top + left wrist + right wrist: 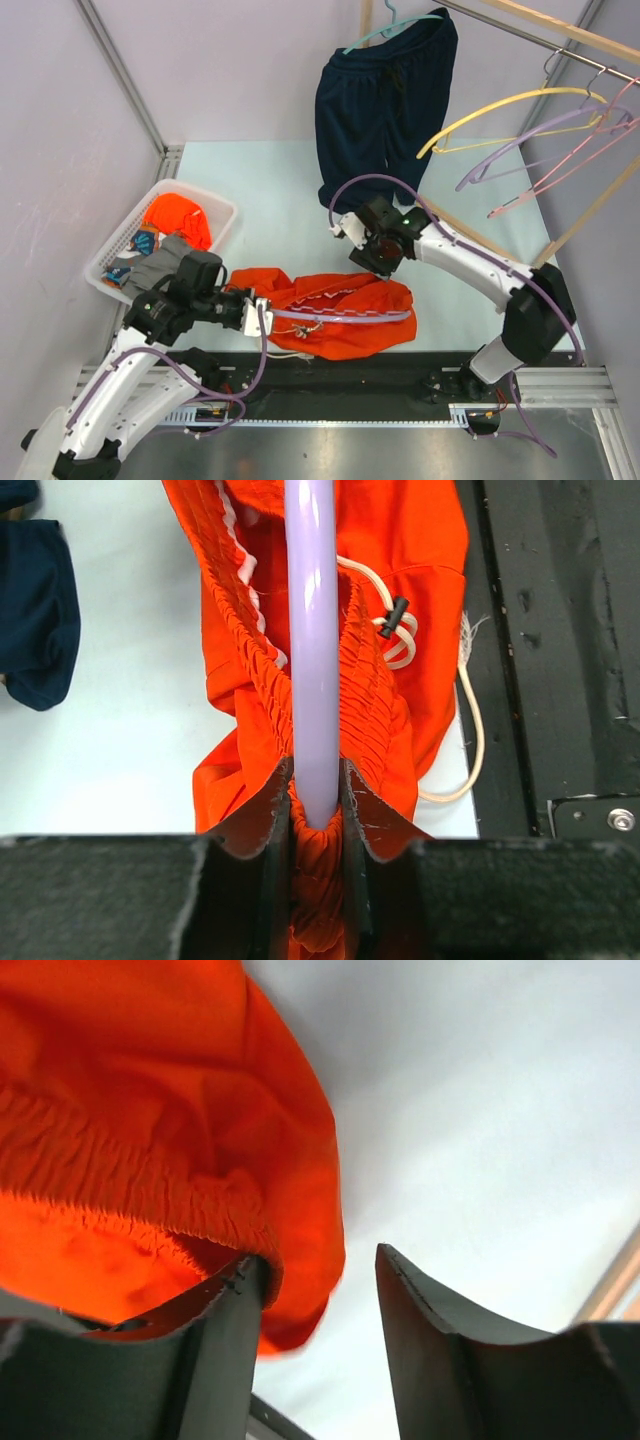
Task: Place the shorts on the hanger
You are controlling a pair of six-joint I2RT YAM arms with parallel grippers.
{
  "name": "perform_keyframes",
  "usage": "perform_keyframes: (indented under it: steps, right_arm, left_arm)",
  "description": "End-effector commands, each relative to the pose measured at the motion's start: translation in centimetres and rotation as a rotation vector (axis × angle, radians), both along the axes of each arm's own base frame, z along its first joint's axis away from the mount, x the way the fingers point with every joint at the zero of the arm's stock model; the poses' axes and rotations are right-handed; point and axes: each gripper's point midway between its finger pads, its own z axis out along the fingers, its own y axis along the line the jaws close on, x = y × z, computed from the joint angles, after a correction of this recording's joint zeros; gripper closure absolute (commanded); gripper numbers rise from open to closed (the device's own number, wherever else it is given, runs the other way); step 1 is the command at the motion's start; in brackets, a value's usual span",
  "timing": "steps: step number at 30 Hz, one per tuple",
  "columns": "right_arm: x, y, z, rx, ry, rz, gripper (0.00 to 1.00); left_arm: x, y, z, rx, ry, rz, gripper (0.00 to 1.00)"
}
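The orange shorts lie bunched on the table's near edge. The lavender hanger runs through them as a pale bar. My left gripper is at the shorts' left end. In the left wrist view it is shut on the hanger bar, with the gathered waistband bunched between the fingers. The white drawstring trails to the right. My right gripper is at the shorts' far right edge. In the right wrist view it is open, and orange fabric drapes over its left finger.
A white basket at the left holds orange and grey clothes. Navy shorts hang on a teal hanger at the back. Yellow, lavender and pink hangers hang on a metal rail at the right. The black table edge is beside the shorts.
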Motion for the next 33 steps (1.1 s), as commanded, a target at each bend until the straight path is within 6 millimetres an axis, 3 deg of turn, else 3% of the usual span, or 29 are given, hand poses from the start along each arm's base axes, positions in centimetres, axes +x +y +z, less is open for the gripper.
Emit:
perform_keyframes:
  steps: [1,5,8,11,17,26,33]
  right_arm:
    - [-2.7,-4.0,0.4,-0.081,0.058,0.03,0.5]
    - [-4.5,-5.5,-1.5,-0.09,0.106,0.035,0.51]
    - [-4.7,-5.8,-1.8,-0.051,0.116,0.024,0.58]
    - [-4.3,-7.1,-1.9,-0.028,0.112,-0.012,0.68]
    - [-3.7,-10.2,-1.5,-0.005,0.076,-0.088,1.0]
    - [-4.7,-13.4,-0.9,-0.002,0.024,-0.146,1.0]
    - [-4.3,-13.0,1.5,0.033,-0.03,-0.119,1.0]
  left_arm:
    - [0.4,-0.7,0.7,-0.044,-0.009,0.011,1.0]
    - [0.7,-1.0,1.1,-0.066,-0.004,0.029,1.0]
    - [0.8,-1.1,1.4,-0.075,0.017,0.045,1.0]
    - [0.9,-0.7,1.4,-0.067,0.025,0.056,1.0]
    - [2.4,0.8,0.6,-0.035,0.035,0.124,1.0]
    - [4.8,2.9,-0.1,0.028,0.102,0.213,1.0]
    - [5.2,4.1,-1.8,0.126,0.138,0.213,1.0]
